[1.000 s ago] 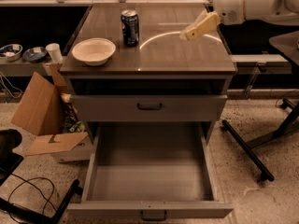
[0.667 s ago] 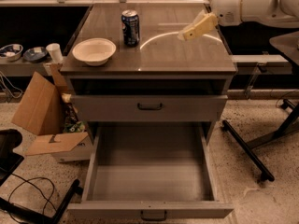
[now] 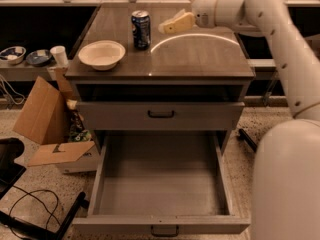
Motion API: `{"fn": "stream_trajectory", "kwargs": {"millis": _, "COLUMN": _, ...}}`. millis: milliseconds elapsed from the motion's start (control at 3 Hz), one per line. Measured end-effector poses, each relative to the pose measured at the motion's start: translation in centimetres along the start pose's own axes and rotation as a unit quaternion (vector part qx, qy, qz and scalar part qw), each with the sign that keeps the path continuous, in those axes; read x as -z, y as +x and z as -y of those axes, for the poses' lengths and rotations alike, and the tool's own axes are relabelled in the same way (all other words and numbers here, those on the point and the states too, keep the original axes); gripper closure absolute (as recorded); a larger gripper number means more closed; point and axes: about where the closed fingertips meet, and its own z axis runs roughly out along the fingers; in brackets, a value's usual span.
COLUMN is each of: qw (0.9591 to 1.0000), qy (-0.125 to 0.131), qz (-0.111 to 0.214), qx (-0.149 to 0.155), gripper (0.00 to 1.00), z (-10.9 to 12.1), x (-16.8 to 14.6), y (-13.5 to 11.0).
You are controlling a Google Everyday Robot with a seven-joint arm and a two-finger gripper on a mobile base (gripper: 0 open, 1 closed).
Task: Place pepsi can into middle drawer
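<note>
- Arm (image 3: 280, 49): white, rises along the right edge of the view, bends near the top, and its forearm reaches leftward over the rear of the cabinet top (image 3: 200, 59).
- Gripper (image 3: 174, 23): pale yellow, at the forearm's end and pointing left with a slight downward tilt. It hangs above the wooden surface and holds nothing. It is fully open.
- Pepsi can (image 3: 141, 30): upright on the cabinet top, toward the back and left of centre. It stands just left of the gripper, whose tip is level with the can's upper half. A narrow gap shows between them, so they are not touching.
- Cream bowl (image 3: 101, 54): on the same surface, in front of and to the left of the can, and apart from it.
- Middle drawer (image 3: 160, 184): pulled fully out toward the camera, its grey floor bare and its loop handle at the bottom edge of the view.
- Upper drawer front (image 3: 200, 116): closed, directly under the cabinet top.
- Cardboard box (image 3: 45, 116): on the floor to the cabinet's left, flaps open.
</note>
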Motion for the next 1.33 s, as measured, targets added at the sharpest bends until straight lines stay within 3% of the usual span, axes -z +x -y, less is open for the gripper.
{"fn": "stream_trajectory", "kwargs": {"millis": 667, "qw": 0.9958, "qy": 0.000, "qz": 0.007, "qx": -0.091, "gripper": 0.00, "z": 0.2, "x": -8.5, "y": 3.0}}
{"fn": "stream_trajectory", "kwargs": {"millis": 1000, "qw": 0.9944, "qy": 0.010, "qz": 0.016, "qx": -0.104, "gripper": 0.16, "z": 0.0, "x": -11.4, "y": 5.1}}
{"fn": "stream_trajectory", "kwargs": {"millis": 1333, "qw": 0.9941, "qy": 0.015, "qz": 0.019, "qx": -0.105, "gripper": 0.39, "z": 0.2, "x": -11.9, "y": 5.3}}
